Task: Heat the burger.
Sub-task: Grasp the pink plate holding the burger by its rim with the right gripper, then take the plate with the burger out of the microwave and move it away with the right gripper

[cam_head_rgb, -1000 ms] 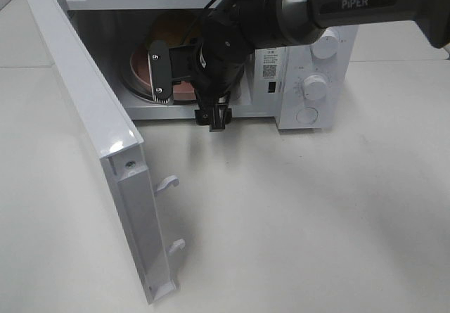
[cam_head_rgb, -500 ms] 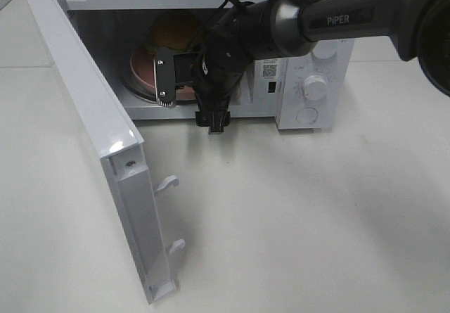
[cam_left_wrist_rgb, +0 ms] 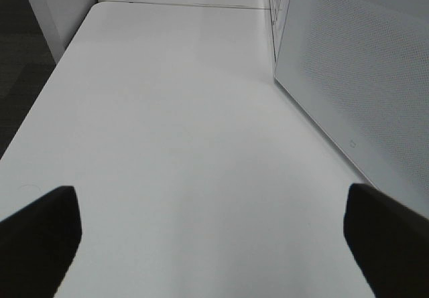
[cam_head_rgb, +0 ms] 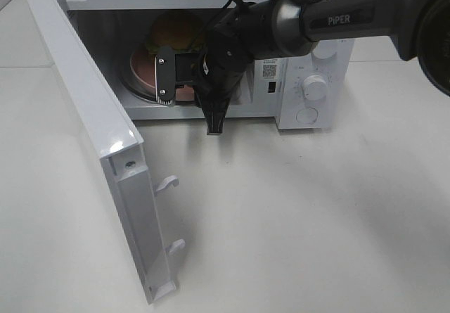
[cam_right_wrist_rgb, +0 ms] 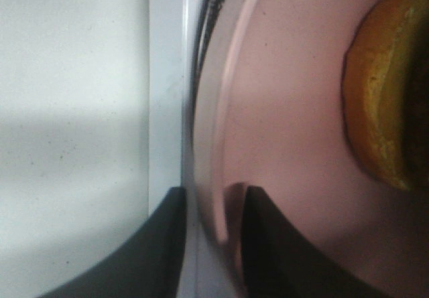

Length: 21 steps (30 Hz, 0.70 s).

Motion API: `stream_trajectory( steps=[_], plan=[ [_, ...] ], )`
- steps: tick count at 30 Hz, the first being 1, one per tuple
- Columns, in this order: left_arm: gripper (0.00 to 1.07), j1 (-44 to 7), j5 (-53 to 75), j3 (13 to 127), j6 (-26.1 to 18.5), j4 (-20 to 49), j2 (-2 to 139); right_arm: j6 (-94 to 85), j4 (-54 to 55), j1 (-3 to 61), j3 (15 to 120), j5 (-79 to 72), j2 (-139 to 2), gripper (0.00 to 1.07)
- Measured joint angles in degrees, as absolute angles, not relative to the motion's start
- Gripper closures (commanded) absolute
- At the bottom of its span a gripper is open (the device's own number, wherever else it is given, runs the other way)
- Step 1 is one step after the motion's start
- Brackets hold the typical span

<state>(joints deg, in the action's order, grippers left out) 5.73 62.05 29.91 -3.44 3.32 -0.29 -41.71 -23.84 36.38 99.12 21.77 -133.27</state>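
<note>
One glossy round burger (cam_head_rgb: 174, 33) — smooth pink plate (cam_head_rgb: 143, 70) beneath.

The end effector's (cam_right_wrist_rgb: 213, 192) fingers (cam_right_wrist_rgb: 268, 244) straddle the rim of the pink plate (cam_right_wrist_rgb: 288, 110) bearing the burger (cam_right_wrist_rgb: 379, 97).

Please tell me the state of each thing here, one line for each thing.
microwave door: wide open
burger: on the pink plate, inside the microwave
right gripper: fingers astride the plate's rim; grip unclear
left gripper: open, empty, above the table
</note>
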Motion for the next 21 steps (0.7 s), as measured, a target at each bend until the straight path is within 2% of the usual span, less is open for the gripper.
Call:
stream_trajectory(
  steps=[1,3,21],
  plan=[
    [0.06,5.7,62.1,29.9,-3.4,3.3,-0.3,-41.7,-23.8,36.4,99.1,21.8,-133.3,0.98],
    [0.06,5.7,62.1,29.9,-3.4,3.3,-0.3,-42.8,-23.0,36.4,99.2,21.9,-133.2,1.07],
    [0.06,5.7,62.1,29.9,-3.4,3.3,-0.3,-61.6,-12.3,36.4,99.4,31.7,-130.7,1.07]
  ],
)
